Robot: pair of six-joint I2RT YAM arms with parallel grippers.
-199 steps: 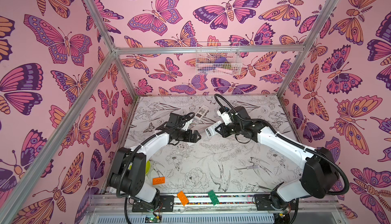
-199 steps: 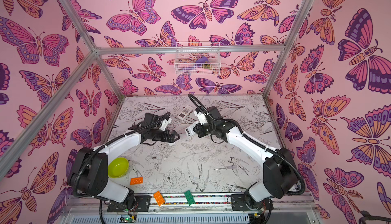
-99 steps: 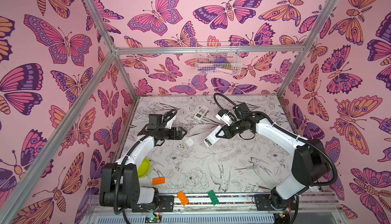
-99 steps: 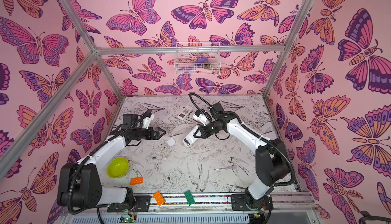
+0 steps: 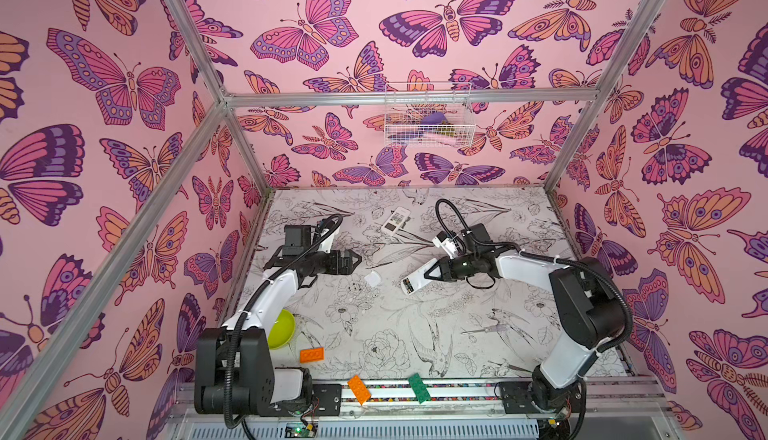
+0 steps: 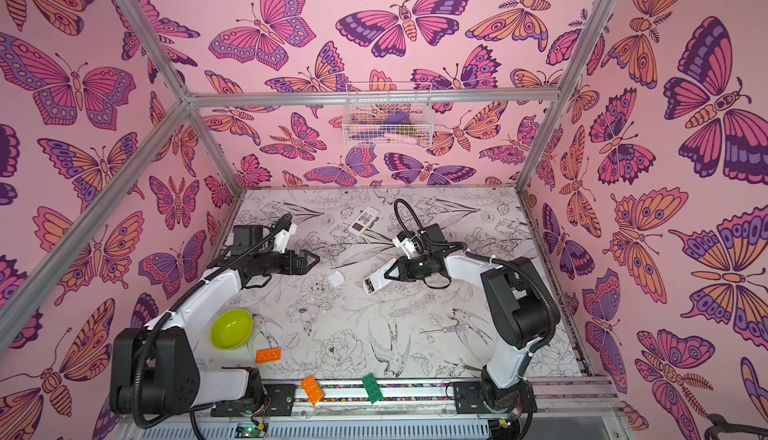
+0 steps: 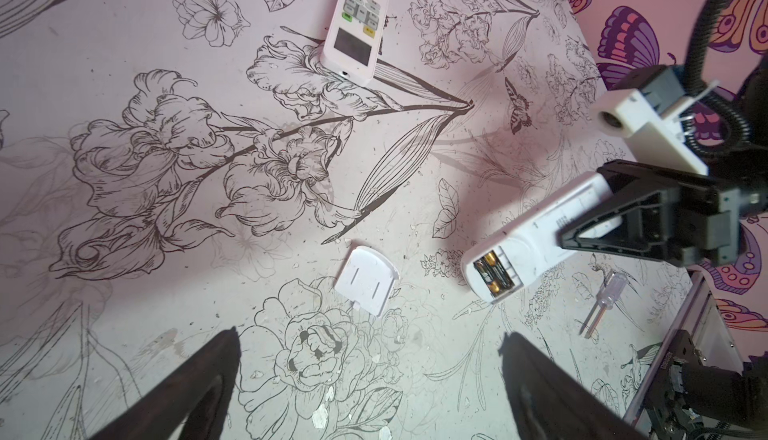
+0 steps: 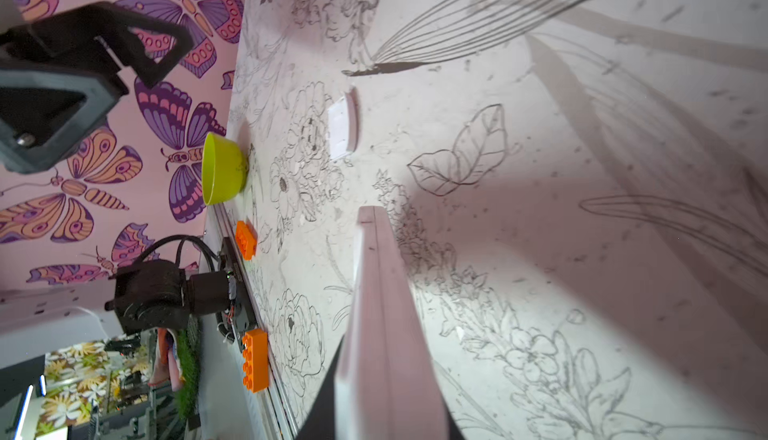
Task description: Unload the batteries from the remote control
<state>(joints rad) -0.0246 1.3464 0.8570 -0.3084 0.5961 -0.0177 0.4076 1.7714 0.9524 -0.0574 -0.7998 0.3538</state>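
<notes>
My right gripper is shut on a white remote control and holds it slanted just above the table, its free end toward the left arm. In the left wrist view the remote control has its compartment open, with black and gold batteries inside. The white battery cover lies loose on the table between the two arms. My left gripper hangs open and empty to the left of the cover, its fingers wide apart. In the right wrist view the remote control runs out from between the jaws.
A second white remote lies face up near the back. A green bowl sits at the front left by an orange brick. Another orange brick and a green brick lie on the front rail. A clear-handled tool lies at the front right.
The left gripper has drawn back to the left, away from the remote control, and the battery cover now lies on the table. The right gripper has carried the remote slightly forward.
</notes>
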